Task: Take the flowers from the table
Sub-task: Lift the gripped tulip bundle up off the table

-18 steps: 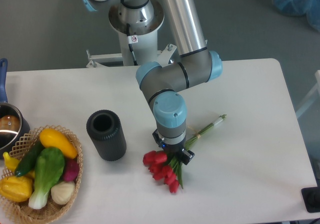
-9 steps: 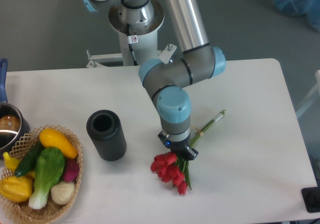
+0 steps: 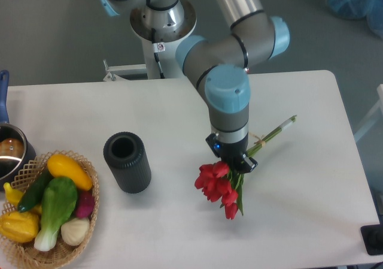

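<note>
The flowers (image 3: 219,187) are a bunch of red tulips with thin green stems running up and right to a pale tip (image 3: 291,120). My gripper (image 3: 237,163) points straight down and is shut on the stems just behind the blooms. The fingers are mostly hidden under the wrist. The bunch hangs tilted, blooms lower left, stems upper right, and appears lifted off the white table (image 3: 311,185), with a faint shadow beneath.
A black cylinder (image 3: 127,161), open at the top, stands left of the flowers. A wicker basket of vegetables (image 3: 48,209) sits at the front left corner. A pot (image 3: 9,152) with a blue handle is at the left edge. The robot base (image 3: 161,23) stands behind the table.
The gripper has moved right and up with the flowers held in it. The blooms have shifted right and the stem tip has risen toward the upper right.
</note>
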### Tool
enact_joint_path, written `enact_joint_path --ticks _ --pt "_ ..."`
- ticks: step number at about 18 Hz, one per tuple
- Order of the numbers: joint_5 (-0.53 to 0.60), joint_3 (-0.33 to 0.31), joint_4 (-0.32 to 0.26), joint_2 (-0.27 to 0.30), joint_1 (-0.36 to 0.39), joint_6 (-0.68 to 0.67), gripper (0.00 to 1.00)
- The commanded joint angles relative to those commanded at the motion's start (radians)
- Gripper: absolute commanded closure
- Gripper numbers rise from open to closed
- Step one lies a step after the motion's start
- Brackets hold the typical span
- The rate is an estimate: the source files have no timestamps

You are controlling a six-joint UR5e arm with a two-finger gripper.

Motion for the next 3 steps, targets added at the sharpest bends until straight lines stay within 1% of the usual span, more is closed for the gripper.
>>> enact_joint_path --ticks 3 --pt "0.0 0.003 -0.035 0.043 0.025 0.003 1.0"
